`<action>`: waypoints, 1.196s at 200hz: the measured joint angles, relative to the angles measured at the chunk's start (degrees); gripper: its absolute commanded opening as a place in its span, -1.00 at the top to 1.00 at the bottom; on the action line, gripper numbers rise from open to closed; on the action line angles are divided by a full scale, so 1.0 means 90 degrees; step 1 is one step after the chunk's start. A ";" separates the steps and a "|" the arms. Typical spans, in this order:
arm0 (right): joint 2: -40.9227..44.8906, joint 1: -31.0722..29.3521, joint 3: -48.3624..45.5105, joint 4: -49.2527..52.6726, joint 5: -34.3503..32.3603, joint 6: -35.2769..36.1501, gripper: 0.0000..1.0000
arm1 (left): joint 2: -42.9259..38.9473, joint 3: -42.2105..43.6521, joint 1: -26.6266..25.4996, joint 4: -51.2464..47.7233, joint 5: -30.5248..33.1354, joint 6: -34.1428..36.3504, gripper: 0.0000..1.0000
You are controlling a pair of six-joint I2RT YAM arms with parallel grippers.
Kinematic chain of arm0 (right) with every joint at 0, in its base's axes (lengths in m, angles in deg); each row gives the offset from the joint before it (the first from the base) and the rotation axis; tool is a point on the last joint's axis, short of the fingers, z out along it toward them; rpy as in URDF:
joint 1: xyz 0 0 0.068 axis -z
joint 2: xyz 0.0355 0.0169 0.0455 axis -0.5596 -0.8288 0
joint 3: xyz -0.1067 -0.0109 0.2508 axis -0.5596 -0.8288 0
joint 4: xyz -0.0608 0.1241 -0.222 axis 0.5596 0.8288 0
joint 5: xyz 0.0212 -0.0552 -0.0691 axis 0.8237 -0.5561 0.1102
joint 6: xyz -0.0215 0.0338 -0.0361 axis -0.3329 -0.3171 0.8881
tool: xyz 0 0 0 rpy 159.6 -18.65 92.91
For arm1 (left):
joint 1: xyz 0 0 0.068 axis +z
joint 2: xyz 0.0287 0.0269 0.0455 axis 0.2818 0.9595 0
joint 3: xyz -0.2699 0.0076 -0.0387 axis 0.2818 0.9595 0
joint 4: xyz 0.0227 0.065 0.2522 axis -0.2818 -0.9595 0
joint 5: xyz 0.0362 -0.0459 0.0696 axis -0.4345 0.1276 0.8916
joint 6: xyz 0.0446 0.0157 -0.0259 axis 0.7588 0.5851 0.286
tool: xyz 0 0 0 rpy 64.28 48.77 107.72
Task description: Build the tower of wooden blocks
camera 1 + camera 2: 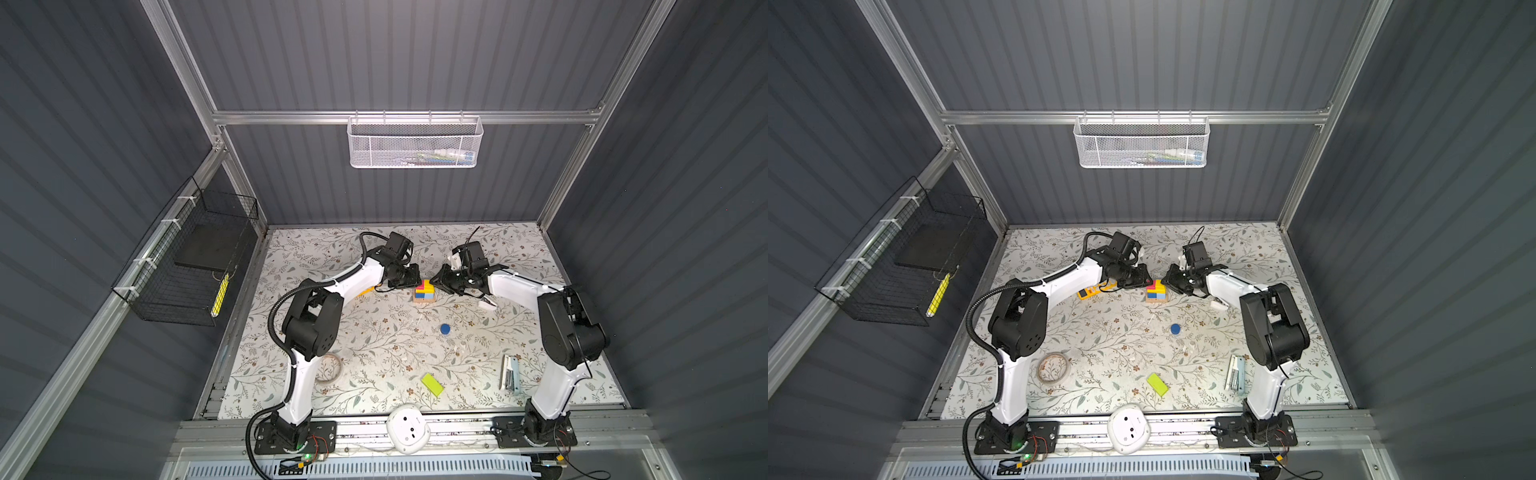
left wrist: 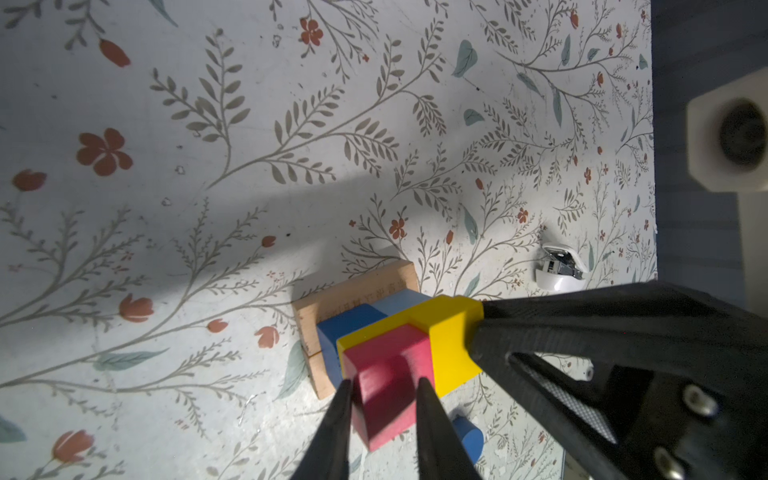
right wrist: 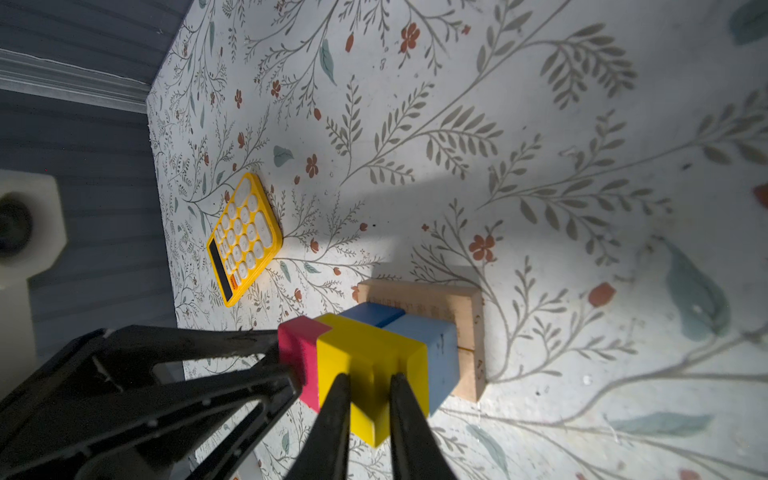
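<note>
The wood block tower [image 1: 424, 291] [image 1: 1156, 291] stands mid-table: two tan bars [image 2: 353, 291] at the base, with a blue cube [image 2: 332, 332] and a light-blue cube [image 3: 440, 353] on them. A yellow block [image 3: 365, 349] and a pink cube [image 2: 386, 361] lie side by side on top. My left gripper [image 2: 384, 380] has a finger close on either side of the pink cube; contact does not show. From the opposite side, my right gripper [image 3: 370, 376] is shut on the yellow block. A blue cylinder [image 1: 445, 329] and a lime bar [image 1: 432, 384] lie loose nearer the front.
A yellow calculator [image 3: 243, 239] lies left of the tower, under the left arm. A tape roll [image 1: 1053, 368] sits front left, a stapler [image 1: 510, 372] front right. A small white object [image 2: 559, 266] lies right of the tower. Baskets hang on the back and left walls.
</note>
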 measured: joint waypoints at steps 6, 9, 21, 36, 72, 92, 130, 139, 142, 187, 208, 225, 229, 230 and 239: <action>-0.0005 0.0000 0.0007 0.0000 0.0002 0.0002 0.58 | 0.0000 -0.0002 -0.0005 0.0000 0.0000 -0.0002 0.37; -0.0005 0.0000 0.0010 0.0000 0.0000 0.0002 0.58 | 0.0000 -0.0002 -0.0005 0.0000 0.0000 0.0002 0.37; -0.0005 0.0000 0.0017 0.0005 0.0000 0.0002 0.57 | 0.0000 -0.0005 -0.0010 0.0000 0.0000 0.0000 0.33; -0.0005 0.0000 0.0022 0.0007 -0.0005 0.0002 0.57 | 0.0000 -0.0005 -0.0010 0.0000 0.0000 0.0002 0.27; -0.0005 0.0000 0.0022 0.0007 -0.0022 0.0002 0.57 | 0.0000 -0.0053 -0.0010 -0.0024 0.0005 0.0000 0.20; -0.0005 0.0000 0.0022 0.0007 -0.0022 0.0002 0.57 | 0.0000 -0.0097 -0.0010 -0.0027 0.0022 0.0002 0.20; -0.0005 0.0000 0.0022 0.0007 -0.0027 0.0002 0.57 | 0.0000 -0.0100 -0.0010 -0.0039 0.0049 -0.0012 0.39; -0.0002 0.0000 0.0022 0.0007 -0.0036 0.0002 0.56 | 0.0000 -0.0100 -0.0010 -0.0046 0.0051 -0.0022 0.42; -0.0002 0.0000 0.0022 0.0007 -0.0039 0.0002 0.56 | 0.0000 -0.0100 -0.0010 -0.0049 0.0051 -0.0019 0.42; 0.0002 0.0000 0.0022 0.0007 -0.0066 0.0002 0.56 | 0.0000 -0.0121 -0.0010 -0.0119 0.0049 -0.0024 0.47; 0.0002 0.0000 0.0022 0.0007 -0.0066 0.0002 0.56 | 0.0000 -0.0131 -0.0010 -0.0121 0.0049 -0.0024 0.47; 0.0010 0.0000 0.0019 0.0007 -0.0066 0.0002 0.56 | 0.0002 -0.0155 -0.0010 -0.0141 0.0049 -0.0022 0.47; 0.0012 0.0000 0.0019 0.0010 -0.0068 0.0005 0.56 | 0.0007 -0.0165 -0.0010 -0.0146 0.0049 -0.0024 0.47; 0.0012 0.0000 0.0019 0.0010 -0.0068 0.0005 0.56 | 0.0010 -0.0168 -0.0010 -0.0146 0.0049 -0.0024 0.47; 0.0015 0.0000 0.0019 0.0012 -0.0073 0.0002 0.56 | 0.0017 -0.0202 -0.0015 -0.0151 0.0053 -0.0024 0.46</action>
